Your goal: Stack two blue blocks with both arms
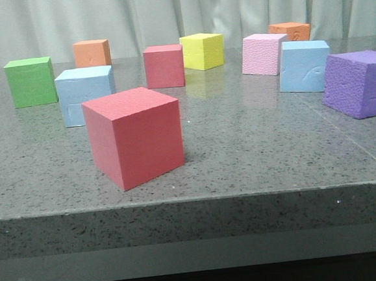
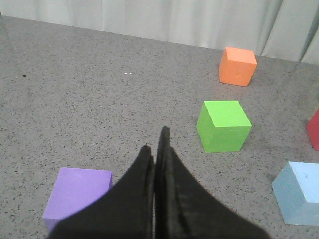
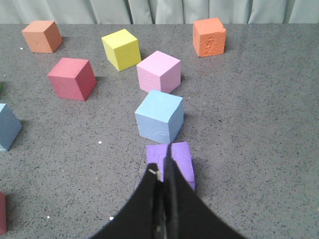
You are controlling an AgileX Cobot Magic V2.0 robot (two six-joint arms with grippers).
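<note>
Two light blue blocks stand apart on the grey table, one on the left behind a big red cube, the other on the right beside a purple cube. Neither gripper shows in the front view. In the left wrist view my left gripper is shut and empty above the table, and the left blue block is well off to one side. My right gripper is also shut and empty, over the purple cube. The right blue block sits just beyond it, and the other blue block is at the picture's edge.
A large red cube sits near the table's front edge. Further back are green, orange, red, yellow, pink and orange cubes. Another purple cube lies beside my left fingers.
</note>
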